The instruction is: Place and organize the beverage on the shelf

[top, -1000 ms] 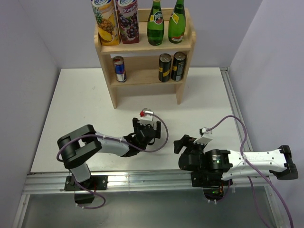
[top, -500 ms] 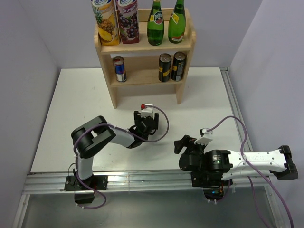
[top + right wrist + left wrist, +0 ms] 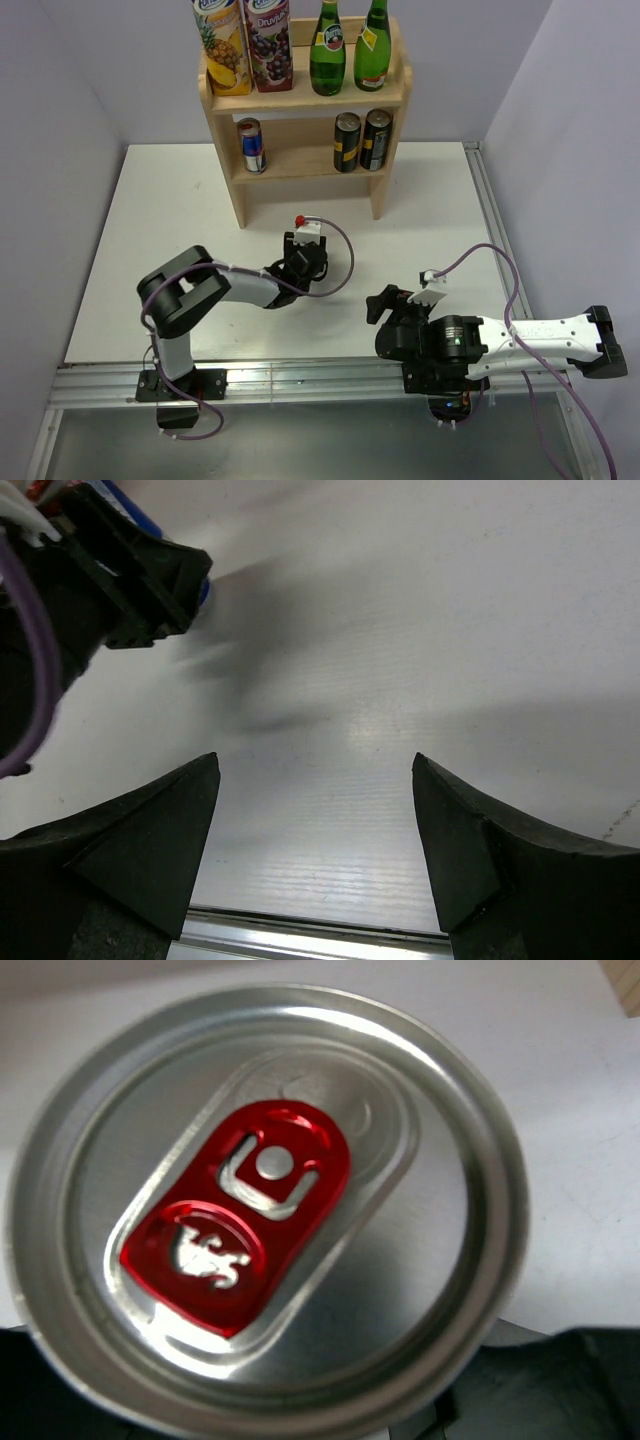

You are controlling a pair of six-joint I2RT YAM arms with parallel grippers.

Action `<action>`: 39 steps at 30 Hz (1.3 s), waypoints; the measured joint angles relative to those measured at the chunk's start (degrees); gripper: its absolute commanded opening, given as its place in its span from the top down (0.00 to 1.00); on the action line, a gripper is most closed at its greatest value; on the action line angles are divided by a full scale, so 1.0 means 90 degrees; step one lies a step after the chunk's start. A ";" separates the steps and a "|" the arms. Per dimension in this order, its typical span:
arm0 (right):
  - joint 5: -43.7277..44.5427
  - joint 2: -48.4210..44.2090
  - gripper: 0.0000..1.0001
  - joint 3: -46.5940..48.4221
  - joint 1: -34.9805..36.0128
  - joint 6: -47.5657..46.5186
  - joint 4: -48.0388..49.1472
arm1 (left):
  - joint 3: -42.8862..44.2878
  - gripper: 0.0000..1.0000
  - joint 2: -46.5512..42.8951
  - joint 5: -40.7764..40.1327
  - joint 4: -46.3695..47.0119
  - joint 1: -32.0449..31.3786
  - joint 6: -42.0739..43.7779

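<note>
A silver beverage can [image 3: 265,1210] with a red pull tab fills the left wrist view, seen end-on. My left gripper [image 3: 303,258] is shut on it near the middle of the table, in front of the shelf [image 3: 305,101]. The top view hides the can under the gripper. The light-wood shelf stands at the back with two juice cartons [image 3: 245,45] and two green bottles [image 3: 350,50] on its top board. A blue and silver can [image 3: 250,145] and two dark cans [image 3: 361,141] stand on the lower tier. My right gripper [image 3: 315,810] is open over bare table near the front edge.
A metal rail [image 3: 300,380] runs along the table's near edge, another along the right side [image 3: 495,230]. Grey walls close in left, right and behind. The left arm's wrist and purple cable [image 3: 70,590] show at the upper left of the right wrist view.
The left gripper has slid a little toward the shelf and its jaws have shut on the can. The right arm has stayed put.
</note>
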 measured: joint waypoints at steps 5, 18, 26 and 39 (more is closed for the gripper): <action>0.0019 -0.0002 0.16 0.0000 0.0000 -0.0010 0.0000 | 0.0061 1.00 -0.1081 -0.0141 -0.1234 0.0007 -0.0007; 0.0073 -0.0095 0.16 -0.0007 0.0000 0.0002 0.0019 | 0.2545 1.00 -0.2154 0.0019 -0.2586 0.0843 0.0614; 0.0073 -0.0214 0.16 -0.0119 0.0000 0.0012 0.0049 | 0.3361 1.00 -0.1477 0.0248 -0.2783 0.1372 0.0906; 0.0073 -0.0223 0.17 -0.0119 0.0000 0.0012 0.0058 | 0.3745 1.00 -0.0848 0.0359 -0.2888 0.1790 0.1103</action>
